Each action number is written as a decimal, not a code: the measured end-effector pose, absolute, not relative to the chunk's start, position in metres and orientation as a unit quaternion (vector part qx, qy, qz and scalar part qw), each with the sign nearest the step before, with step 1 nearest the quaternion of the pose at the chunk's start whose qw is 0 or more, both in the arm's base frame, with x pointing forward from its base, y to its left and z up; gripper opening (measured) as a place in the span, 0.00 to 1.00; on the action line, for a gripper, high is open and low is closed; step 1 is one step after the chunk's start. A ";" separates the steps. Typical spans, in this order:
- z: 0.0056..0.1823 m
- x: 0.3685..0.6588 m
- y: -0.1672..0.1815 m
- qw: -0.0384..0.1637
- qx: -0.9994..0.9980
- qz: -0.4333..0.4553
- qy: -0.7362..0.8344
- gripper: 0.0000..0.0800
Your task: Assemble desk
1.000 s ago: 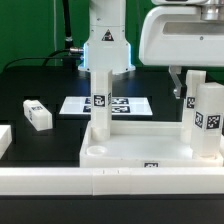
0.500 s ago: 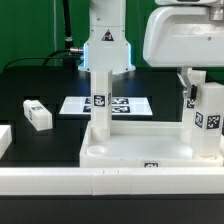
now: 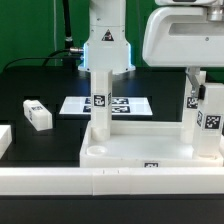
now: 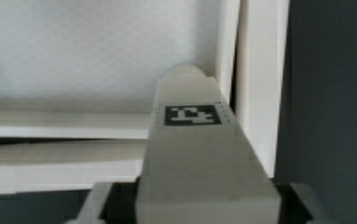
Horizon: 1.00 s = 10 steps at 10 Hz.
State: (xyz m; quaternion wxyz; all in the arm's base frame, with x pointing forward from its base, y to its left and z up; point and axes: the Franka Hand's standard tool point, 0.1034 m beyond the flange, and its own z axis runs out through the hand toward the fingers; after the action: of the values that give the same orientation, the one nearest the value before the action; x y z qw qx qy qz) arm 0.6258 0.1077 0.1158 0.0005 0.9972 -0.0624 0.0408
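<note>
The tabletop (image 3: 120,152) is seen lying rim-up at the front of the table, with a leg (image 3: 208,125) held upright at its corner on the exterior view's right. Whether that leg is fully seated cannot be told. In the wrist view the gripper (image 4: 196,205) is closed on this leg, its fingers (image 4: 107,205) pressed against two opposite flat sides. A second leg (image 3: 100,95) stands at the far corner, in front of the marker board (image 3: 75,105), and a third leg (image 3: 37,115) lies loose, well apart. The post is judged to be light, stiff plastic with smooth faces, so slipping is the likelier trouble, not bending. It is best taken on flat opposite faces near the upper end, with the lower end left free for the corner.
</note>
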 end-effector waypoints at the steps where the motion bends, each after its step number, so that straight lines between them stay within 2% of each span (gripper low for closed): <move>1: 0.116 0.626 0.108 -0.003 0.993 0.040 -0.111 0.36; 2: 0.116 0.626 0.107 -0.012 0.979 0.038 -0.198 0.36; 8: 0.114 0.625 0.106 -0.032 0.859 0.025 -0.510 0.36; 10: 0.114 0.625 0.105 -0.032 0.821 0.021 -0.570 0.36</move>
State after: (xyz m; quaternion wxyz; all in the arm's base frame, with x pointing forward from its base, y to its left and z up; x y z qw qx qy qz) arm 0.6250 0.1048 0.1139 -0.0321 0.8206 -0.5703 0.0206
